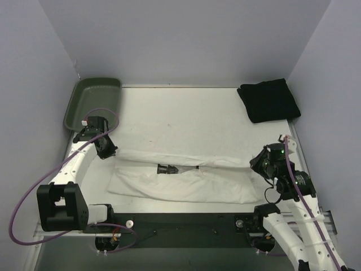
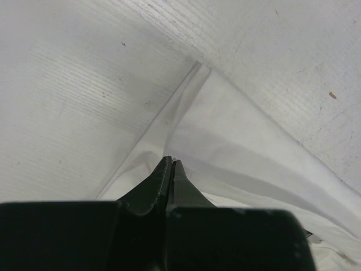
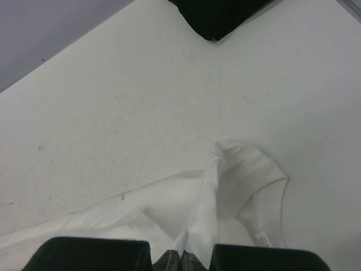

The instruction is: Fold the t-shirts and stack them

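Closest to the lens on the left wrist: left tool (image 2: 171, 161), dark fingers pressed flat together on a pinch of the white t-shirt (image 2: 237, 147), cloth rising in a ridge to the tips. Much the same on the right wrist: right tool (image 3: 181, 255) clamped shut on a gathered bit of that shirt beside the neck opening, fabric fanning away from the grip.

Seen from above, white t-shirt laid as a long low band across the near part of the desk (image 1: 186, 113), between the two arms, far edge drawn into a nearly straight line from one tool to the other. Held that way, most likely, to keep that edge taut and level for carrying the far half over the near half in one fold. Judged mid-fold, not finished. Small dark mark near the middle of the band, too small to name.

Black t-shirt (image 1: 268, 100) already folded into a compact square at the far right corner, well apart from the white one, probably waiting there for the stacking step. Dark green tray (image 1: 90, 101) off at the far left, apart from both shirts.

Left arm reaching forward from its base, elbow low, wrist turned inward toward the shirt's left end. Right arm bent up tight, wrist pitched down over the shirt's right end.
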You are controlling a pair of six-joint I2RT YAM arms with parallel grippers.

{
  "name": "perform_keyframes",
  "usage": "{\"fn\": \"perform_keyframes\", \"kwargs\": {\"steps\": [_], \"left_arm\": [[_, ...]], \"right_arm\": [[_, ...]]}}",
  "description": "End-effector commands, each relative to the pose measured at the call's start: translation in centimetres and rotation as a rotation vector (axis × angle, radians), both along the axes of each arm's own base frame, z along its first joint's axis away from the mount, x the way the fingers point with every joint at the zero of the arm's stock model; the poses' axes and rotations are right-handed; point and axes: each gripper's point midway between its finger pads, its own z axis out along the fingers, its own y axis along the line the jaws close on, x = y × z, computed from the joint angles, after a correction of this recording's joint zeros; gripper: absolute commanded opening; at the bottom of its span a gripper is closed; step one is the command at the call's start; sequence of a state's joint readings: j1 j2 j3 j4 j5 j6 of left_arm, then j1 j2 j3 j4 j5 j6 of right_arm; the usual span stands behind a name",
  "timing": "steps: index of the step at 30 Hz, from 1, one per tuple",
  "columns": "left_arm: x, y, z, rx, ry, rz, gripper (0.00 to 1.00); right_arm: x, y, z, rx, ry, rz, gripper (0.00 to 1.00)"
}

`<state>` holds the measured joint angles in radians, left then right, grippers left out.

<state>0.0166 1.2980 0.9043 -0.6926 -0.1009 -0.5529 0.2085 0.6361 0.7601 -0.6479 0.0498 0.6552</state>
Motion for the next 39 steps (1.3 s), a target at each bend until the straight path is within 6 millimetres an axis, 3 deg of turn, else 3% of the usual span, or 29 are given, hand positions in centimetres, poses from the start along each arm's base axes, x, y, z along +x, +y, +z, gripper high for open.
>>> {"fn": "perform_keyframes", "kwargs": {"steps": [1, 9, 15, 17, 18, 19, 21, 23, 25, 26, 29, 32, 34, 36, 39], "left_arm": [[-0.7, 0.5, 0.7, 0.024, -0.016, -0.008, 0.0], [-2.9, -1.3, 0.8, -0.07, -0.032, -0.04, 0.0], [-3.4, -1.1, 2.7, -0.057, -0.092, -0.026, 0.0], [-3.4, -1.0, 3.1, -0.05, -0.101, -0.025, 0.09], [-3.4, -1.1, 3.2, -0.055, -0.102, -0.03, 0.29], [-3.6, -1.1, 3.3, -0.054, -0.097, -0.035, 0.38], [-3.9, -1.1, 3.3, -0.056, -0.095, -0.031, 0.47], [-4.2, -1.1, 3.5, -0.061, -0.108, -0.022, 0.6], [-4.4, -1.0, 4.1, -0.061, -0.13, -0.006, 0.78], [-4.4, -1.0, 4.4, -0.061, -0.144, -0.005, 0.8], [-3.6, -1.3, 5.6, -0.072, -0.207, -0.013, 0.8], [-2.2, -2.2, 5.8, -0.118, -0.229, -0.037, 0.81], [-1.3, -2.6, 5.2, -0.144, -0.211, -0.046, 0.81], [-0.7, -3.2, 4.6, -0.172, -0.197, -0.064, 0.79], [-0.2, -3.2, 4.4, -0.176, -0.204, -0.068, 0.77]], "right_arm": [[-3.1, -1.0, -1.9, -0.026, 0.073, -0.055, 0.0], [-6.8, -0.7, -2.8, 0.035, 0.104, -0.068, 0.0], [-8.7, -0.3, -4.7, 0.052, 0.202, -0.062, 0.0], [-9.1, -0.2, -5.1, 0.058, 0.216, -0.049, 0.24], [-9.5, -0.2, -5.4, 0.053, 0.235, -0.047, 0.35], [-9.7, -0.2, -5.6, 0.05, 0.246, -0.043, 0.45], [-10.0, -0.4, -5.8, 0.04, 0.258, -0.04, 0.57], [-10.0, -0.4, -5.6, 0.036, 0.255, -0.039, 0.63], [-9.6, -0.6, -5.2, 0.026, 0.245, -0.047, 0.66], [-9.2, -0.6, -4.8, 0.022, 0.231, -0.051, 0.66], [-7.2, -0.2, -4.6, 0.001, 0.21, -0.041, 0.66], [-3.8, 1.8, -5.1, 0.01, 0.196, 0.01, 0.64], [-2.4, 2.9, -6.1, -0.02, 0.234, 0.046, 0.6], [-0.4, 4.5, -5.8, -0.029, 0.193, 0.096, 0.55], [1.6, 6.8, -7.7, -0.055, 0.242, 0.162, 0.45]]}}
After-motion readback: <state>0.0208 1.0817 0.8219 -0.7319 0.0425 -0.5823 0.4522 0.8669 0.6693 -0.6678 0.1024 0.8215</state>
